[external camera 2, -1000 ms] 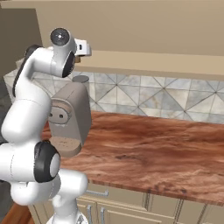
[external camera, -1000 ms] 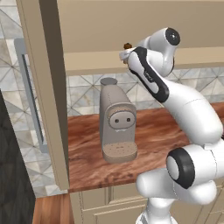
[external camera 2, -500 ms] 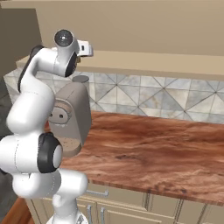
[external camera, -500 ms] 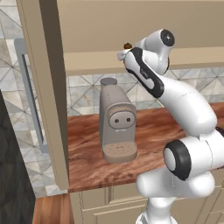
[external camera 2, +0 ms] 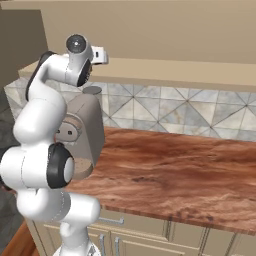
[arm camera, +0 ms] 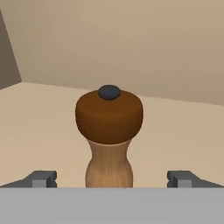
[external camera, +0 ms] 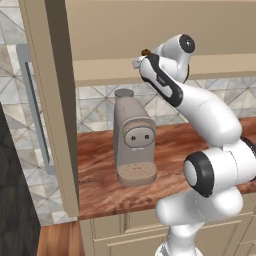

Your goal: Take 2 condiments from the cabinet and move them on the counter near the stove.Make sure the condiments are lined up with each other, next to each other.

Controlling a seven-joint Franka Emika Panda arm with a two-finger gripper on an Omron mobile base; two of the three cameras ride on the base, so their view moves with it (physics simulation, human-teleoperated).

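Observation:
A brown wooden pepper mill (arm camera: 109,131) with a dark round knob stands upright on the cabinet shelf (arm camera: 39,127). It sits centred between my open gripper (arm camera: 112,179) fingers, which flank its narrow waist without touching it. From the left base view the mill's knob (external camera: 145,52) peeks over my hand (external camera: 138,62) at the shelf's front edge (external camera: 210,67). The right base view shows the hand (external camera 2: 100,55) reaching into the cabinet (external camera 2: 175,30). The stove is out of view.
A grey-beige coffee machine (external camera: 134,145) stands on the wood-grain counter (external camera: 100,175) below the shelf, also in the right base view (external camera 2: 89,125). The open cabinet door (external camera: 50,100) with its long handle (external camera: 34,105) hangs at the left. Cream drawers (external camera 2: 150,240) sit under the counter (external camera 2: 180,165).
The arm's upper links have swung a little while the hand has stayed at the shelf edge. The jaws remain open.

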